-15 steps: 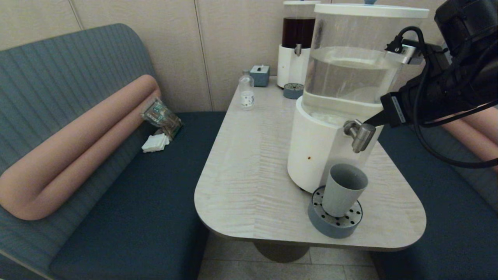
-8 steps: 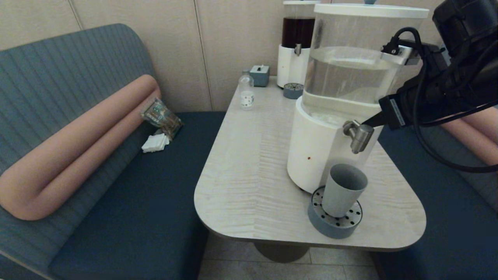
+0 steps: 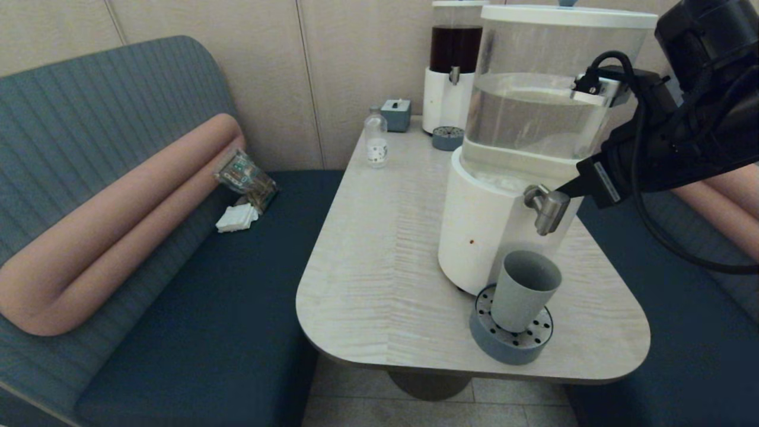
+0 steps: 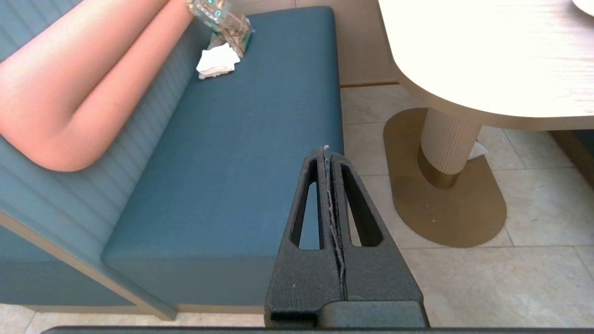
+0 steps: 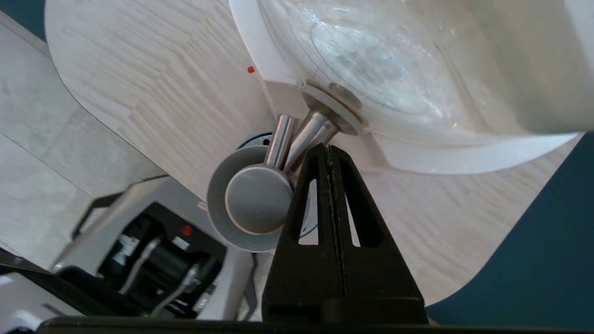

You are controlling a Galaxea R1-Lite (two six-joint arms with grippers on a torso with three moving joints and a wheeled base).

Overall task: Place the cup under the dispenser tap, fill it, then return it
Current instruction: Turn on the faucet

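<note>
The right gripper is seen with its two fingers pressed flat together, nothing held between them, and its tip is set right against the dispenser tap from the robot's right side. In the head view the same gripper is reached in from the right, its tip touching the back of the brushed-metal tap. The tap is mounted on the white base of the large dispenser, whose clear tank is partly filled with clear liquid.

Directly beneath the spout the cup is found, upright on the round perforated drip tray, which is placed at the foot of the dispenser near the table's front edge. From the right wrist view the cup's rim is glimpsed behind the tap's round cap.

Further back on the table, a small clear bottle, a small blue-grey box and a second dispenser of dark liquid are lined up by the wall.

The left gripper is held short of the blue bench seat's near end, well apart from the table, fingers closed on nothing.
</note>
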